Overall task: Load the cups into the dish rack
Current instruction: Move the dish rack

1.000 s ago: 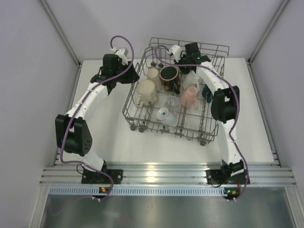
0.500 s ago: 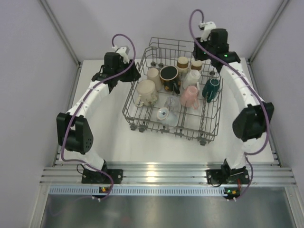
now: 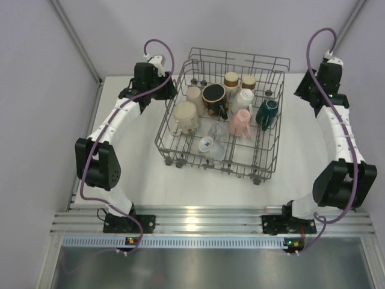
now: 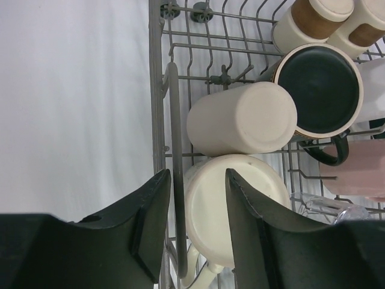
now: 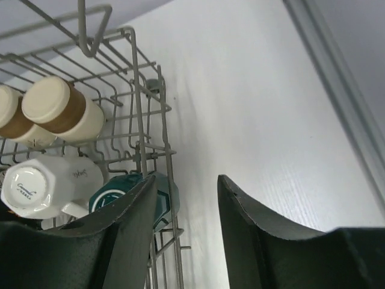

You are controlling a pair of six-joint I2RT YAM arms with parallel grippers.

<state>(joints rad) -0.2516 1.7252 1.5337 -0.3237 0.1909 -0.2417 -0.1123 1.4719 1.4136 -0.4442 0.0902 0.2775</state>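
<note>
Your right arm has swung off the dish rack (image 3: 269, 144) and out to about 2 o'clock on the bench (image 3: 132, 162). That uncovers the dark green mug (image 3: 266, 112) at the rack's 3 o'clock side. The left arm has barely shifted.

The right claw (image 5: 186, 180) is spread and empty. The left claw (image 4: 198, 174) is also spread and empty, at the rack's 10 o'clock corner.

Watch that left claw. It straddles the rack's top side wire, so a sideways pull or a squeeze could snag it and roll the wheeled rack. That would likely tip the leaning cups.

Every cup in view is inside the rack:
- cream mug (image 3: 185, 117) and tall cream cup (image 3: 194, 93) at 9 o'clock
- black mug at centre
- two brown-banded cups (image 3: 231, 79) at 12 o'clock
- white cup (image 3: 243, 98) and pink cup (image 3: 240, 121) right of centre
- clear glass (image 3: 218, 131) towards 6 o'clock
</note>
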